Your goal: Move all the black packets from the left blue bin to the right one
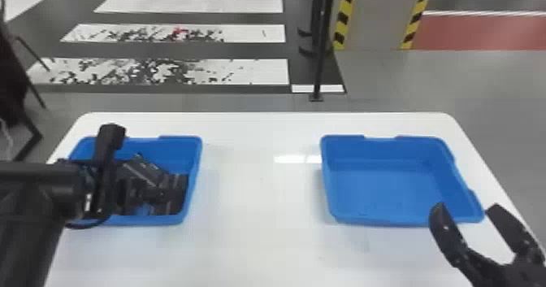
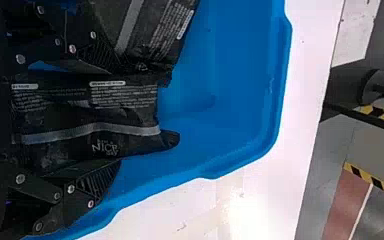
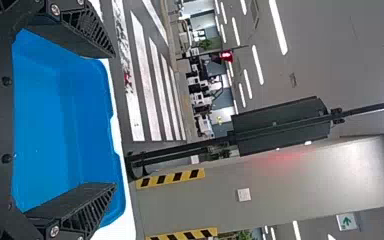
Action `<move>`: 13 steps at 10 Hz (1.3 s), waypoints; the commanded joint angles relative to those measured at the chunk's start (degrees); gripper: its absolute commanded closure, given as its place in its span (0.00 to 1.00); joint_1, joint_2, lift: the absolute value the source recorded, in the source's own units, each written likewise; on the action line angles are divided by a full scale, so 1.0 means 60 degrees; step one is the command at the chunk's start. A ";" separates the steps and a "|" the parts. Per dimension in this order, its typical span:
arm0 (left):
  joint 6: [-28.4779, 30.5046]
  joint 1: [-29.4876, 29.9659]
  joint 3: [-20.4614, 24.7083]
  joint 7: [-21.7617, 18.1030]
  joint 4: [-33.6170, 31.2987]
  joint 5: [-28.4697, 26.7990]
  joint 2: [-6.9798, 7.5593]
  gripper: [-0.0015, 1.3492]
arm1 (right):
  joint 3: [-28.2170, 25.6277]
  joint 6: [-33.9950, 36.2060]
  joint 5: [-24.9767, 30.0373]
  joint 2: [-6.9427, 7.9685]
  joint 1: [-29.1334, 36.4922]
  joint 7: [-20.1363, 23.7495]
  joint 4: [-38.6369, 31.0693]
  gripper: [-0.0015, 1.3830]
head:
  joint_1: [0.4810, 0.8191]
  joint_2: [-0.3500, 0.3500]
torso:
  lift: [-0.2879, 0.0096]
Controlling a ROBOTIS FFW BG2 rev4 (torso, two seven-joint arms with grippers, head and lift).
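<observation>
Straddling a black pkt (image 2: 85, 117), L hand (image 1: 148, 192) part-open (in L blue bin (image 1: 180, 139)), R hand (image 1: 466, 207) spread wide.

Place: large indoor hall, workshop or lab, cannot tell which | floor past far edge of counter (image 1: 260, 245): painted crosswalk stripes (image 1: 243, 71), red patch (image 1: 483, 33) | pillar (image 1: 375, 18): yellow-black hazard bands (image 1: 344, 16) | overhead: strip lights (image 3: 278, 27), green sign (image 3: 347, 221)

Plain blue on the left bin (image 1: 178, 152) and the right bin (image 1: 382, 186). White across the counter (image 1: 260, 192). Black with a grey stripe and pale print on a packet (image 2: 85, 115). Slanted yellow-and-black bands down the grey pillar (image 1: 375, 18).
</observation>
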 commanded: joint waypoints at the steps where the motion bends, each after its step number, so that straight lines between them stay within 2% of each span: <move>1: 0.0297 0.0009 -0.0060 -0.0014 0.0017 0.0095 -0.0048 0.35 | 0.0004 0.0000 -0.0024 0.0009 0.0000 0.0000 0.0011 0.08 | 0.63 0.50 | 0.50; 2: 0.0554 -0.0015 -0.0098 -0.0029 0.0017 0.0076 -0.0048 0.35 | 0.0023 0.0000 -0.0043 0.0009 -0.0024 0.0000 0.0034 0.08 | 0.63 0.49 | 0.50; 3: 0.0601 -0.0015 -0.0098 -0.0117 0.0017 -0.0095 -0.0048 0.40 | 0.0023 0.0000 -0.0062 0.0009 -0.0024 0.0000 0.0034 0.08 | 0.63 0.49 | 0.50; 4: 0.0601 -0.0015 0.0016 -0.0205 0.0017 -0.0362 -0.0019 0.67 | 0.0023 0.0000 -0.0081 0.0009 -0.0024 0.0000 0.0058 0.08 | 0.63 0.48 | 0.50; 5: 0.0601 0.0032 0.0188 -0.0205 0.0017 -0.0610 -0.0033 0.86 | 0.0023 0.0000 -0.0157 0.0009 0.0000 0.0014 0.0058 0.08 | 0.63 0.49 | 0.50; 6: 0.0508 0.0056 0.0378 -0.0263 -0.0006 -0.0648 -0.0048 0.90 | 0.0023 0.0000 -0.0272 0.0009 0.0023 0.0029 0.0058 0.08 | 0.63 0.51 | 0.50; 8: 0.0367 0.0056 0.0512 -0.0747 -0.0475 -0.0667 0.0157 0.90 | 0.0023 0.0000 -0.0272 0.0009 0.0070 0.0058 -0.0012 0.08 | 0.63 0.54 | 0.50; 10: 0.0836 0.0571 0.1064 -0.0922 -0.1998 -0.0590 0.0274 0.90 | 0.0023 0.0000 -0.0291 0.0009 0.0070 0.0102 -0.0083 0.08 | 0.63 0.56 | 0.50; 11: 0.0976 0.0923 0.1330 -0.0937 -0.2748 -0.0191 0.0304 0.90 | 0.0023 0.0047 -0.0329 0.0009 0.0070 0.0190 -0.0176 0.08 | 0.63 0.57 | 0.50; 13: 0.1000 0.1673 0.1235 -0.0922 -0.4014 0.1047 0.0260 0.90 | 0.0100 0.0797 -0.0481 0.0009 -0.0094 0.0586 -0.0551 0.07 | 0.63 0.58 | 0.50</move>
